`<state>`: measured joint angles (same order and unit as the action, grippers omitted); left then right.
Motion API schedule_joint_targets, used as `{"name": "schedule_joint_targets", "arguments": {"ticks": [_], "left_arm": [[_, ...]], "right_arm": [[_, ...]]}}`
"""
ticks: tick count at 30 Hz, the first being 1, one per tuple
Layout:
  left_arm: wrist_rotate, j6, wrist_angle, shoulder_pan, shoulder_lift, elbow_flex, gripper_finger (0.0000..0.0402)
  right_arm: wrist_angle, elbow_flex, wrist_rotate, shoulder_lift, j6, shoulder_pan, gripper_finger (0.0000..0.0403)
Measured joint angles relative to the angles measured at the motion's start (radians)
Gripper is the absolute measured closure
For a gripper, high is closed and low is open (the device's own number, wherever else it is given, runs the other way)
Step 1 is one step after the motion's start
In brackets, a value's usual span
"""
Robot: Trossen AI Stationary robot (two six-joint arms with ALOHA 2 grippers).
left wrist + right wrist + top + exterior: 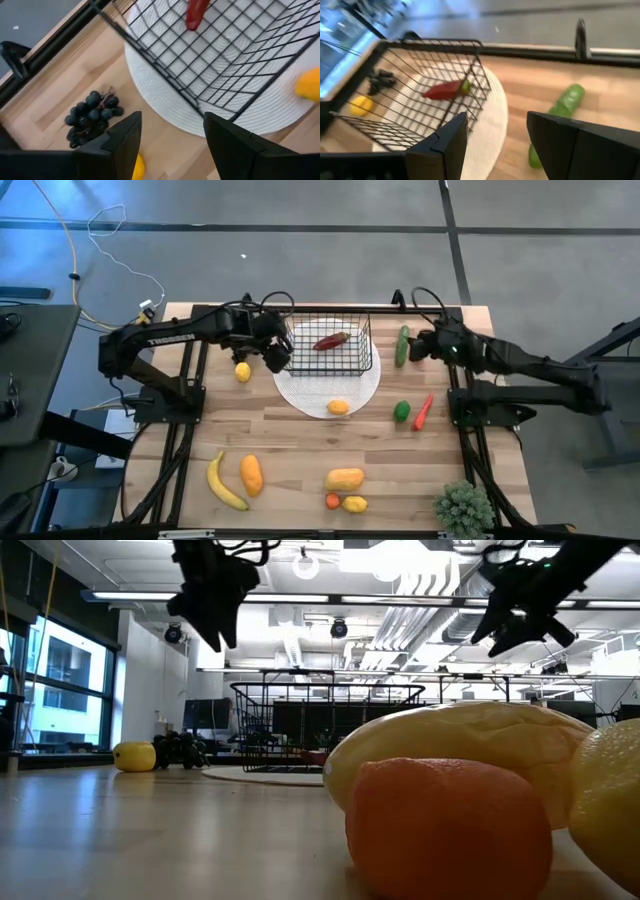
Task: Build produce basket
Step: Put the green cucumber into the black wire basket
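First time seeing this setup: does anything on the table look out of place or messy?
Nothing looks spilled or broken. The basket sits upright on the white round mat with one red chili inside. Another non-food item is a spiky potted plant at the table's corner.

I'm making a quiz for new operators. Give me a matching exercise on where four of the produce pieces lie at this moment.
Things:
1. red chili
2. cucumber
3. grapes
4. banana

Places:
A. on the bare wood beside the white mat, just outside the basket
B. near the table's front edge, next to an orange fruit
C. inside the basket
D. just in front of the right claw

Pairs: 1-C, 2-D, 3-A, 4-B
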<state>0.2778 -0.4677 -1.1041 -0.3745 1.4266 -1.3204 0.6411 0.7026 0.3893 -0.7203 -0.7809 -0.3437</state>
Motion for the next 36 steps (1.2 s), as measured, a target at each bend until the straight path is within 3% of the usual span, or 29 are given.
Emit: {"name": "schedule_joint_targets", "arguments": {"ticks": [10,21,36], "left_arm": [[-0.005,0.060,-0.001,-0.013,-0.026,0.032,0.0200],[-0.006,0.079,0.001,-0.011,-0.026,0.032,0.0200],[-0.006,0.113,0.002,-0.011,-0.025,0.032,0.0200]], "right_arm": [[0.187,0.150,-0.259,-0.249,0.049,-0.287,0.0217],[0.222,0.174,-0.423,-0.423,0.134,-0.515,0.0217],[0.099,0.174,-0.436,-0.678,0.018,-0.536,0.0217]]}}
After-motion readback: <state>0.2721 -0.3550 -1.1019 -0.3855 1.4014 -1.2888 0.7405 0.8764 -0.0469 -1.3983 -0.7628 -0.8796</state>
